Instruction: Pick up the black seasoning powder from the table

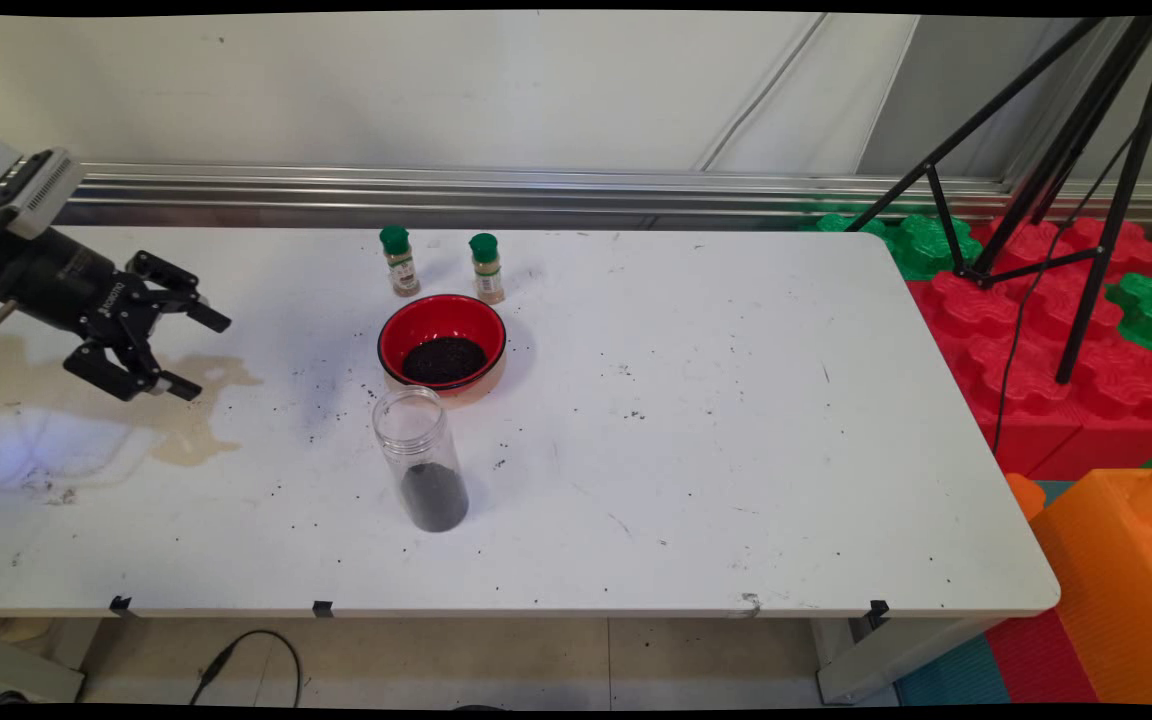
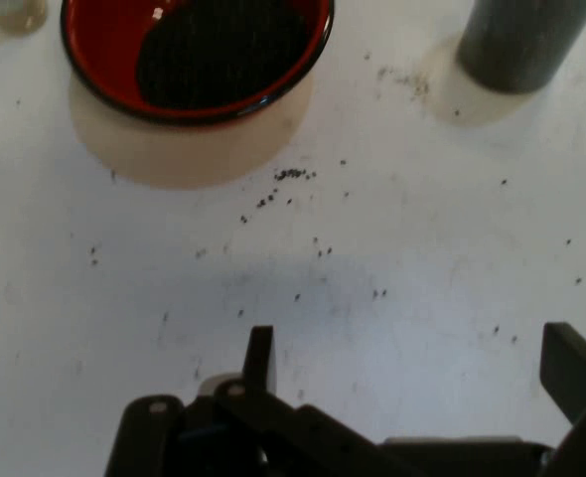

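My black gripper (image 1: 198,352) hangs open over the left part of the white table (image 1: 736,450), holding nothing. It points right, toward a red bowl (image 1: 442,344) with dark grains in it. In the hand view the bowl (image 2: 196,60) is at the top left and the open gripper (image 2: 417,360) rises from the bottom edge. A clear open jar (image 1: 421,458) with dark grains at its bottom stands in front of the bowl; its lower part (image 2: 526,40) shows at the top right of the hand view. Loose grains are scattered on the table between the gripper and the bowl.
Two small green-capped spice bottles (image 1: 400,261) (image 1: 487,268) stand behind the bowl. My gripper's brownish shadow falls on the table's left part. Off the right end are a black tripod (image 1: 1066,200), red and green foam blocks (image 1: 1046,340) and an orange block (image 1: 1126,580).
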Robot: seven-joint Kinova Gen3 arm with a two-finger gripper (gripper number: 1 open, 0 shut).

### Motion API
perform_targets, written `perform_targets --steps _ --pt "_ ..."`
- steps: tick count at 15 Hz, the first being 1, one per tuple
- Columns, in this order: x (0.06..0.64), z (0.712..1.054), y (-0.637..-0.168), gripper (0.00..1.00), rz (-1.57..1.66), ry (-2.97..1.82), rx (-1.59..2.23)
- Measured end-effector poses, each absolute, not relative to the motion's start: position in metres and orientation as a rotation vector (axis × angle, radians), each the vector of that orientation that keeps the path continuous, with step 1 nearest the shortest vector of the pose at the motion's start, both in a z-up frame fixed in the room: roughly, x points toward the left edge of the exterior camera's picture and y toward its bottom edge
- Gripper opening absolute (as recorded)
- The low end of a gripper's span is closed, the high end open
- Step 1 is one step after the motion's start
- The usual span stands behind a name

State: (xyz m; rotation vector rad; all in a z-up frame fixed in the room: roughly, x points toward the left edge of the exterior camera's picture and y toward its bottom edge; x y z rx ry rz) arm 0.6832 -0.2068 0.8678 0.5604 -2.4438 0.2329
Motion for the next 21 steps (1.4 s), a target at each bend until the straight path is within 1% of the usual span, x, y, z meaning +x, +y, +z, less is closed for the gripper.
perform_targets --steps 7,21 --pt "0.652 0.867 -0.217 1.0 0.215 -2.41 0.488" --pt "0.574 0.834 -0.22 1.0 0.193 -2.331 0.385"
